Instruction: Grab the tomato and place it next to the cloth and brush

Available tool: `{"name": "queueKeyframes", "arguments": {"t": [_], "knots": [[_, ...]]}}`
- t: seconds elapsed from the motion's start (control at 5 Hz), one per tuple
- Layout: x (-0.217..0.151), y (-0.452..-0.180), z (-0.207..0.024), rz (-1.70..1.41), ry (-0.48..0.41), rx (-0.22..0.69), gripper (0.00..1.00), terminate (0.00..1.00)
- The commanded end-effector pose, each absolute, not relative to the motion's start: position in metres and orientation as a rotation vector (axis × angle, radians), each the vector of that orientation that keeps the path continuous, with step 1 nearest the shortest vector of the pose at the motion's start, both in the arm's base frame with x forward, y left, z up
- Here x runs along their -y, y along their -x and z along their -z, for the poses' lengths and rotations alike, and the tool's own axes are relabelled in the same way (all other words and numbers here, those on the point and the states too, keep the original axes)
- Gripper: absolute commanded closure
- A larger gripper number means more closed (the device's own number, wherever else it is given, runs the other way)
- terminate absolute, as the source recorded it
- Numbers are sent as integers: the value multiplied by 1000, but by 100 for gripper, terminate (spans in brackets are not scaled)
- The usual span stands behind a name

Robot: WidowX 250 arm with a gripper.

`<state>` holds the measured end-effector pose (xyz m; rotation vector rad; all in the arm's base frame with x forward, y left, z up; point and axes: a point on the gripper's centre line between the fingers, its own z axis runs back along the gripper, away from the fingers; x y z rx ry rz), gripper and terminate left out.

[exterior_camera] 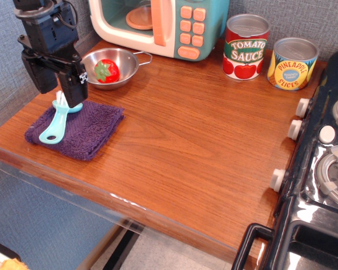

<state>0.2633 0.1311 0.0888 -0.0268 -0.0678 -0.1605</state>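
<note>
- your worktop [203, 146] is one wooden slab, bare across its middle, so you have free room just right of the towel for the drop.
- one stove [321, 169] sits at the right edge, with three knobs showing on its side, well apart from everything you need.
- one toy microwave [158, 25] stands at the back, clear of the route.
- two cans stand at the back right: one tomato sauce can [245, 48] and one pineapple can [293, 63]; the red label is not your target.
- one cloth [81, 129] lies flat at the front left corner and marks the goal spot.
- one arm, and its pincer [74, 100] hangs low over the cloth's back edge, right at the brush head; you cannot tell how wide it stands from this angle, and nothing looks held in it.
- one metal bowl [127, 59] sits just behind the cloth, its wall keeping the fruit from rolling.
- one brush [59, 121] rests on the cloth, handle toward the front.
- one tomato [107, 70] lies in the bowl, leaf top turned left, not yet picked; you likely need to lift up and move back over the rim to reach it.
</note>
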Motion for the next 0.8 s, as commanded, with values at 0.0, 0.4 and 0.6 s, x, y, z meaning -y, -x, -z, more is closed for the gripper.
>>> {"name": "queueKeyframes", "arguments": {"t": [0.0,0.4,0.6], "knots": [[-131,-263,-89,161,27,68,0,0],[-158,-303,-97,110,63,92,0,0],[-176,-343,-105,34,56,112,0,0]]}}
